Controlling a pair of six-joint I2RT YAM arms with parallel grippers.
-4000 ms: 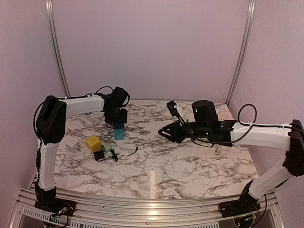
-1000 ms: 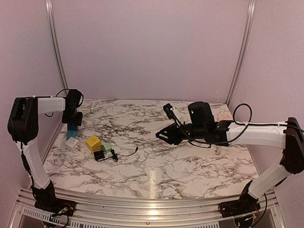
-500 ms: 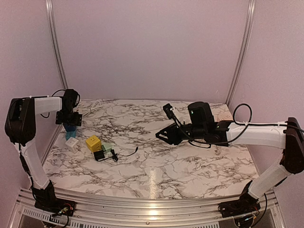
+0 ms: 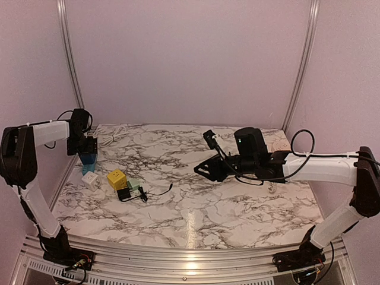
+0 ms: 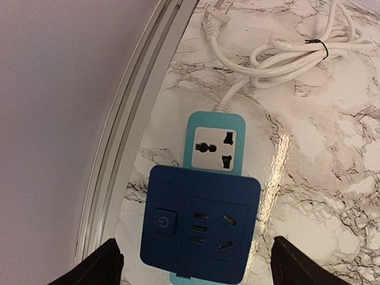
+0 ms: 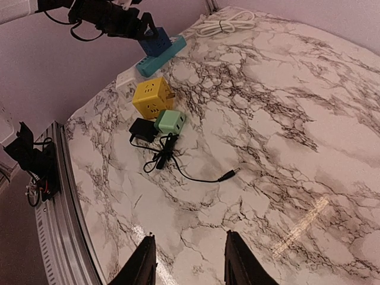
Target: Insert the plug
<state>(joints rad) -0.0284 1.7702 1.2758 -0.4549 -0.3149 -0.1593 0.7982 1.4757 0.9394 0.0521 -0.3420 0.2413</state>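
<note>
While my left gripper [image 4: 84, 148] hangs over the 10 o'clock corner of the marble table [image 4: 237, 208], its jaws stand wide apart and released. The two dark fingers [image 5: 102, 268] show at 7 and 5 o'clock of the left wrist view with nothing clasped between them. Directly beneath lies the dark blue plug block [image 5: 200, 222], sitting flat on the teal power strip [image 5: 214, 122] and covering its middle, with the block's button and sockets facing up. One uncovered socket of the strip shows at 12 o'clock of the block. From that far end a white cord [image 5: 279, 56] runs off to a tied coil at 1 o'clock. A metal rail [image 5: 133, 113] borders the strip at 9 o'clock. My right gripper [image 6: 190, 261] is held in the air above the middle of the table, jaws partly parted and empty, with marble visible in the gap. In its wrist view a cluster lies toward 11 o'clock: a yellow cube [image 6: 152, 97], a green cube [image 6: 170, 122] just beside it at 5 o'clock, and a black adapter [image 6: 141, 129] just beside the green cube. The adapter's thin black cable [image 6: 196, 175] trails toward 4 o'clock and ends in a small barrel tip. A white cube [image 4: 89, 180] lies between this cluster and the strip, near the table's 9 o'clock edge
</note>
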